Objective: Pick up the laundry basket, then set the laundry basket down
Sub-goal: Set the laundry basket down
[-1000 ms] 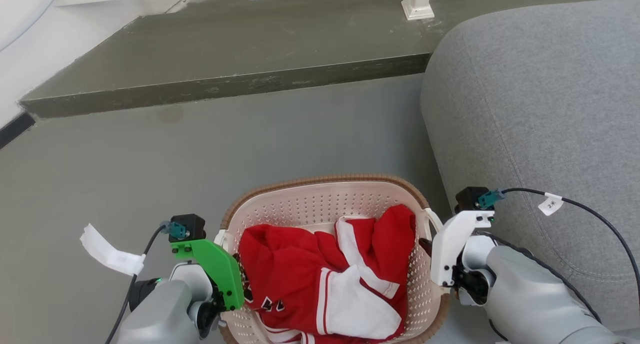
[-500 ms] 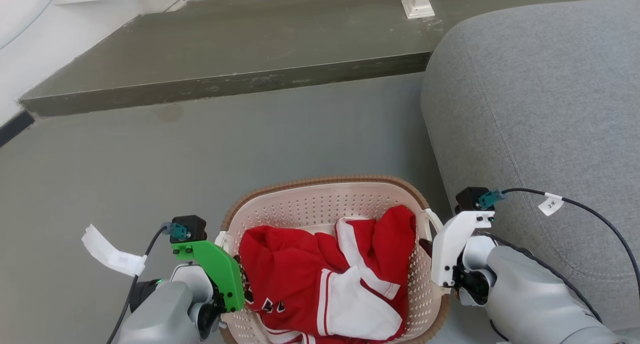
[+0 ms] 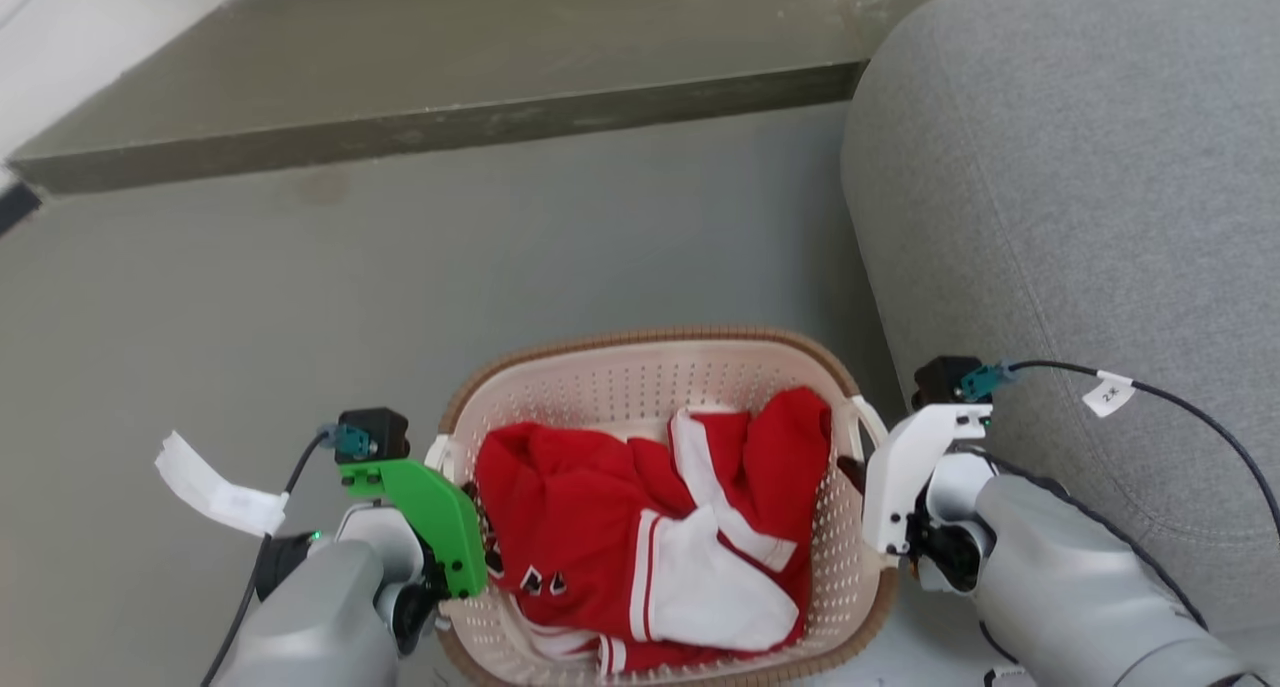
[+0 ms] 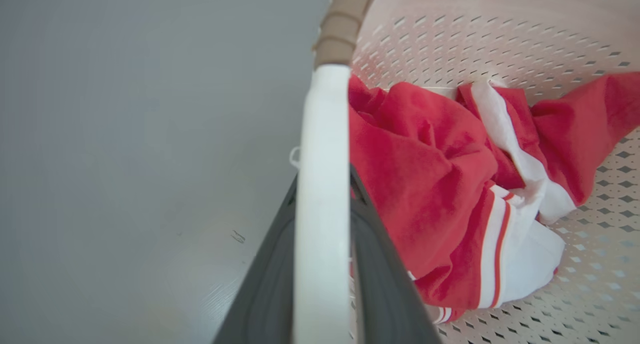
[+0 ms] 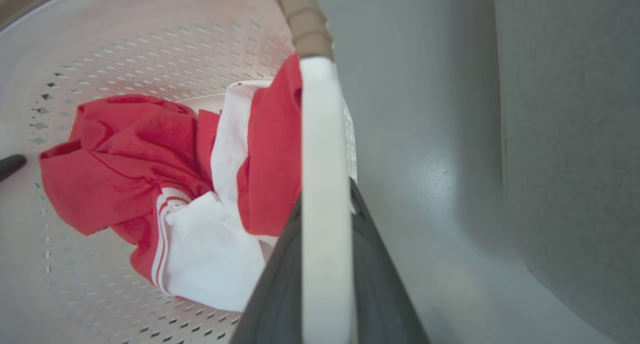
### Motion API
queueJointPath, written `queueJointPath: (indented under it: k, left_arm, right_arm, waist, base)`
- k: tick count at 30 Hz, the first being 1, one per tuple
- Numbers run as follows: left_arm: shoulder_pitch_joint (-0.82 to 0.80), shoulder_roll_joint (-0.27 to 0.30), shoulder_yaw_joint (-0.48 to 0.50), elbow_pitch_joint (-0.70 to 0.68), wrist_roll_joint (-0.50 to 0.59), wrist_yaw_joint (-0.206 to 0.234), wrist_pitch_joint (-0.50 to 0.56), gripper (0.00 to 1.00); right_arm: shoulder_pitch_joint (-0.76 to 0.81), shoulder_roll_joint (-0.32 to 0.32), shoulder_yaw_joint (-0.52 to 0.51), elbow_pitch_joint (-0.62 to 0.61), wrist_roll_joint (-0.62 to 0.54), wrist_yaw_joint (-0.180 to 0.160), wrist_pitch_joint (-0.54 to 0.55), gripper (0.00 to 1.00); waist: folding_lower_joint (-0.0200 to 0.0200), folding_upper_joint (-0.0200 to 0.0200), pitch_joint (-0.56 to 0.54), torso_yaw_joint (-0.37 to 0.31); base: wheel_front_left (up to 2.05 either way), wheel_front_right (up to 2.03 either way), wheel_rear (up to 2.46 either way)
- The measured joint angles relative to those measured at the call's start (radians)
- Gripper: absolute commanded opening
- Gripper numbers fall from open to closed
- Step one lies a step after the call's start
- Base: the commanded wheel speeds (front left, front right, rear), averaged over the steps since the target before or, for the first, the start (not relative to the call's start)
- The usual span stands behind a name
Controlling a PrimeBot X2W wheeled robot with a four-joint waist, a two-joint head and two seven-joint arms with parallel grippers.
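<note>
Between the two hands, low in the head view, is the laundry basket (image 3: 620,397), on or above the grey floor (image 3: 300,297); whether its bottom has left the floor can't be told. Red-and-white clothes (image 3: 640,527) lie bunched inside. A grey sofa (image 3: 1080,217) is just beside the basket's right side, and a dark raised step (image 3: 450,67) is well beyond it.

Step, as I read it: the set-down, basket already lifted, lowering starting. The next move calls for both arms going down together and level so the basket doesn't tip, then letting go only once it rests flat. It also needs to stay off the sofa edge.

Left hand (image 4: 324,194) is closed on the white left handle (image 4: 322,133), one dark finger on each side of the bar. Right hand (image 5: 326,199) clamps the right handle (image 5: 320,133) the same way. Both forearms come in from the bottom corners of the head view, wrists turned inward toward the basket.
</note>
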Motion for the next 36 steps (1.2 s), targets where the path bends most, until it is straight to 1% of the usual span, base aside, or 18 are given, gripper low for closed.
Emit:
queueJointPath:
  k: [13,28,36]
  left_arm:
    - [-0.1,-0.002,-0.004,0.001,0.019,0.0,-0.053,0.0]
    - [-0.214,-0.003,0.003,0.007,0.049,0.007,-0.131,0.0]
    - [-0.275,-0.005,0.018,0.009,0.06,0.018,-0.197,0.0]
  right_arm:
    - [-0.077,-0.019,-0.01,-0.017,0.001,0.0,-0.054,0.0]
    - [-0.161,-0.038,-0.021,-0.042,0.003,0.0,-0.138,0.0]
    - [-0.214,-0.047,-0.027,-0.057,0.003,0.001,-0.18,0.0]
  waist:
    - [0.0,0.0,0.111,-0.003]
    - [0.0,0.0,0.292,0.008]
    - [0.0001,0.0,0.394,0.018]
  base:
    - [0.0,0.0,0.0]
    - [0.0,0.0,0.0]
    - [0.0,0.0,0.0]
